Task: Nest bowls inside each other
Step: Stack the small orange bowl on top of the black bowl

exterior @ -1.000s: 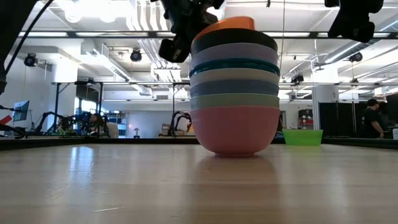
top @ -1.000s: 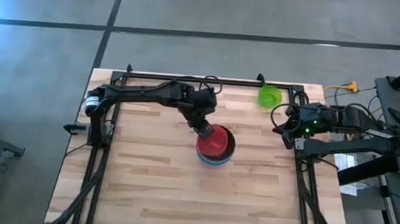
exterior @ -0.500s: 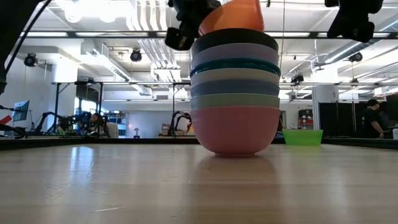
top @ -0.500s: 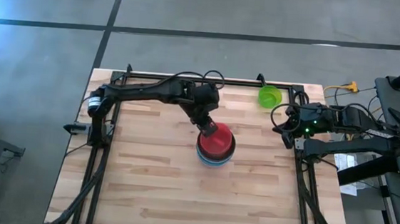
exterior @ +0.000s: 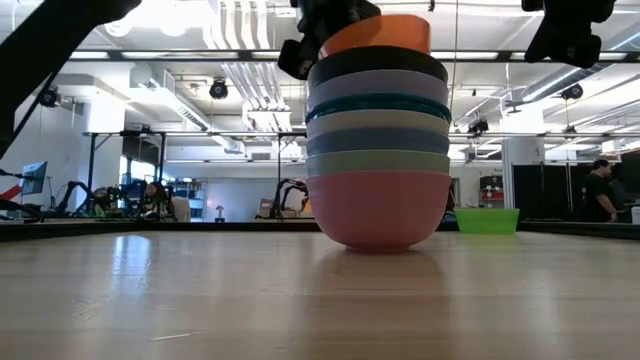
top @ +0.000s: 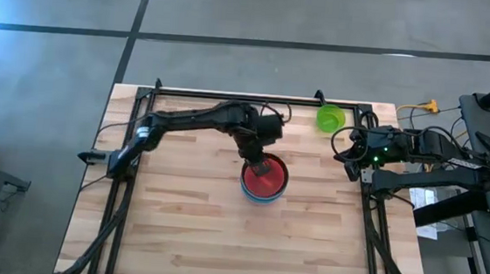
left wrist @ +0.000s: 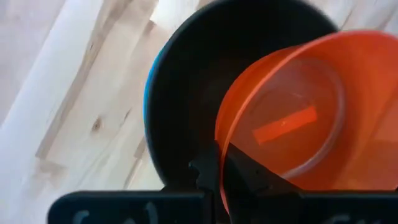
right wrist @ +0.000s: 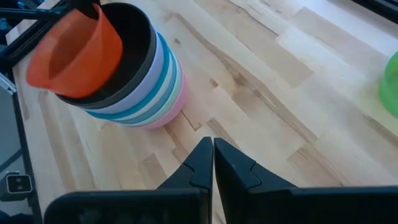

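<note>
A stack of several nested bowls (top: pixel 254 197) stands at mid-table, pink at the bottom (exterior: pixel 377 205) and black on top (right wrist: pixel 138 34). My left gripper (top: pixel 259 152) is over the stack's far rim, shut on the small red bowl (top: pixel 265 175), which lies tilted inside the black bowl (left wrist: pixel 180 99). The lime green bowl (top: pixel 330 118) rests on its base near the far right corner. My right gripper (right wrist: pixel 212 147) waits shut near the table's right edge, touching nothing. My left gripper pinches the red bowl's rim (left wrist: pixel 222 140) on the bowl's far side, one finger (left wrist: pixel 249 177) inside and the other (left wrist: pixel 204 171) outside. It comes from above, slanting down. The bowl (right wrist: pixel 74 53) is tilted, its lower part down in the black bowl.
Bare wood lies all around the stack (exterior: pixel 377 150). A black frame rail (top: pixel 231 96) runs along the far edge, with side rails on the left and right. The green bowl (right wrist: pixel 390 84) lies between my right gripper and the far rail.
My left gripper has moved toward the table's right, over the stack, still shut on the red bowl. The red bowl first tipped up steeply above the black bowl, then came down more level inside it. The stack has stayed in place.
</note>
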`<state>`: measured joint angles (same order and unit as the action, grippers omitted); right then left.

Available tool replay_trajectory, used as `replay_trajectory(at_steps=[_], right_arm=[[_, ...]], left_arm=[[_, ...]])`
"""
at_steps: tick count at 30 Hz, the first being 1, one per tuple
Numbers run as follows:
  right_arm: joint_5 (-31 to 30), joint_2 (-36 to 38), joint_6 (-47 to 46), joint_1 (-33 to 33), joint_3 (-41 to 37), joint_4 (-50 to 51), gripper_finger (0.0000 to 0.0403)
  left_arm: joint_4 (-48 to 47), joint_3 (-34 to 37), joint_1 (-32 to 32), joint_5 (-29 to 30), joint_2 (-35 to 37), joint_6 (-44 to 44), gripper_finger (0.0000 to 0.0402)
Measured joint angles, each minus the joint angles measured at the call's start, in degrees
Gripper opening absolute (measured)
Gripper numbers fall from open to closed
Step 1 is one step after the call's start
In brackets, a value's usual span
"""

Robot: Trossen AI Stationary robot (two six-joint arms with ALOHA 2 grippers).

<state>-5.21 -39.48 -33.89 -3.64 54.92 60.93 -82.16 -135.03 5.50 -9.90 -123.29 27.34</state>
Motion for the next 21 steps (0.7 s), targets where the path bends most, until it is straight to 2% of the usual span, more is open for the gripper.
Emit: replay_trajectory(at_steps=[14,21], right_arm=[[0.0,-0.11,-0.53,0.0,-0.2,-0.13,0.0009],[0.0,-0.09,-0.48,0.0,-0.22,-0.15,0.0009]], left_arm=[[1.36,3.5,-0.26,2.05,-0.87,-1.48,0.0],[2.32,3.81,-0.22,1.43,-0.87,-6.56,0.0003]])
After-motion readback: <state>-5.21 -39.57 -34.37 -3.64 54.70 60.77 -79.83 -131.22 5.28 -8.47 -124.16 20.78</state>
